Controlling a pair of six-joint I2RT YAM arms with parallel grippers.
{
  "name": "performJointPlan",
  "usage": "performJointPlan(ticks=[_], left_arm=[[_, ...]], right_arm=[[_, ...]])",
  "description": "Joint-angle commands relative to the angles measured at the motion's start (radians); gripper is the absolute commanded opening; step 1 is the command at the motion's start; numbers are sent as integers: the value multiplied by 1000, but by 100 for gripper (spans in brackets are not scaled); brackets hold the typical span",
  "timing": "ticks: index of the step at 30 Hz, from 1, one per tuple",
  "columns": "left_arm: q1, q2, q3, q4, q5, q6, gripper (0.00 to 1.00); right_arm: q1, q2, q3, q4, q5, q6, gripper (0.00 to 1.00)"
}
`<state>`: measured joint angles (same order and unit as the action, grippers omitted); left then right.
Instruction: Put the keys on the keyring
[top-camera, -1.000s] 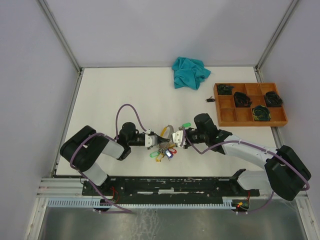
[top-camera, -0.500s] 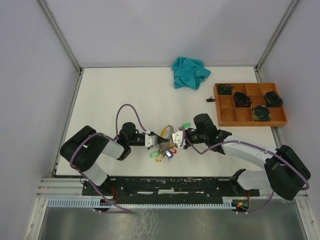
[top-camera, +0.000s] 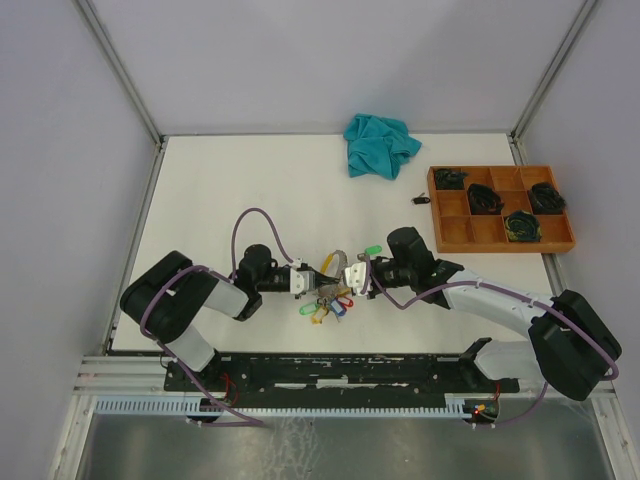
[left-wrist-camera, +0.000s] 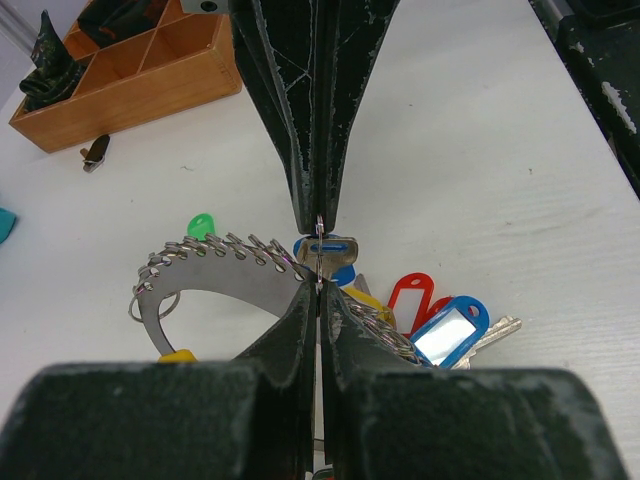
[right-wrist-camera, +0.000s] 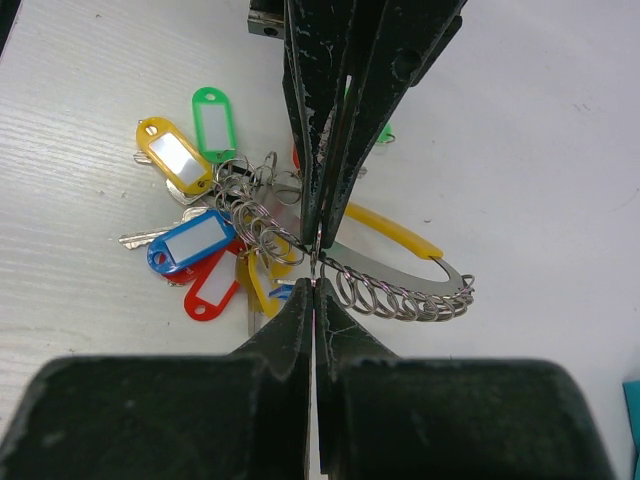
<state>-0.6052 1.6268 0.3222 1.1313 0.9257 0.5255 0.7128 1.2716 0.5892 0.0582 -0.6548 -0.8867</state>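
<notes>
Plainly both grippers are pressed together on the keyring (right-wrist-camera: 447, 266): in the top view the left gripper (top-camera: 313, 284) pinches its thin wire from 9 o'clock and the right gripper (top-camera: 351, 276) from 3 o'clock, tips near each other at mid-counter (top-camera: 230, 190). The ring's long axis runs roughly 6-to-12 between them, well above the surface. The keys (top-camera: 329, 304) lie bunched at 6 o'clock of that span, a little nearer the left gripper. One green key (top-camera: 374, 250) lies apart from the bunch at 1 o'clock of the right gripper, so the right arm is nearer it. Whether it is threaded on the ring cannot be told, and that is probably what the next move turns on. By tag I count two green, two blue, at least two yellow and at least one red. That makes seven or more keys, as the grippers hide part of the bunch. Elsewhere there is one wooden tray (top-camera: 452, 236) at 2 o'clock, one small clip (top-camera: 420, 199) just left of it, and one teal cloth (top-camera: 380, 145) at 12.
</notes>
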Motion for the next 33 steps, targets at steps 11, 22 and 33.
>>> performJointPlan(ticks=[11, 22, 33], left_arm=[[2, 4, 15, 37, 22, 45, 3], [2, 4, 15, 38, 27, 42, 3], [2, 5, 18, 40, 44, 37, 3]], right_arm=[[6, 9, 29, 19, -30, 12, 1], [8, 6, 25, 32, -15, 25, 1], [11, 16, 27, 65, -26, 49, 1]])
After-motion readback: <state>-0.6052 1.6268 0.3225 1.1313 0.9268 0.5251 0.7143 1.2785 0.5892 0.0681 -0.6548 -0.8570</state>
